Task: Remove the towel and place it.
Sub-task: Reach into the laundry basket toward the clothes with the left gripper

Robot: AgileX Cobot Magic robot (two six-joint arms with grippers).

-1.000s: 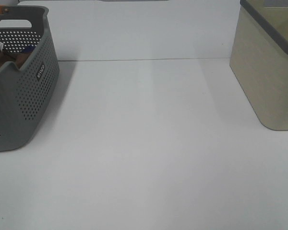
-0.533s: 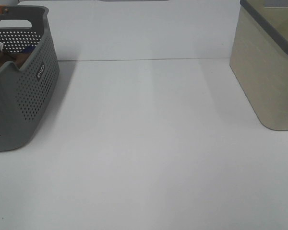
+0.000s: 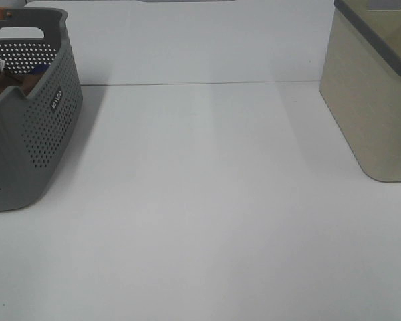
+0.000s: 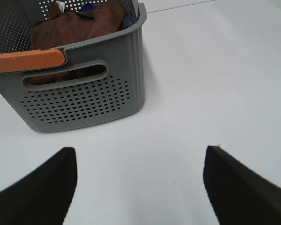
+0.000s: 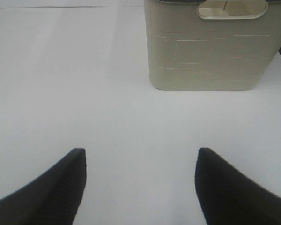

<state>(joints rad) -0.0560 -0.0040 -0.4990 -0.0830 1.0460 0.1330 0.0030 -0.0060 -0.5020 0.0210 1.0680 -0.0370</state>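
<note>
While the towel (image 4: 75, 26) lies bunched in the basket (image 3: 47, 147), upper left, left hand (image 4: 139, 157) and right hand (image 5: 140, 153) hang released, empty; best pinch a raised fold from above.

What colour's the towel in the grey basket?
The towel is dark brown, clearest in left wrist view.

L claw (image 4: 139, 187), R claw (image 5: 139, 185): matte blk tapered fingers (image 4: 40, 190).

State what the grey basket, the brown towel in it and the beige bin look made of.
The grey basket: likely moulded plastic, matte, with punched holes. The towel: plush fabric, soft folds. The beige bin: probably plastic, matte, embossed rectangles.
</note>
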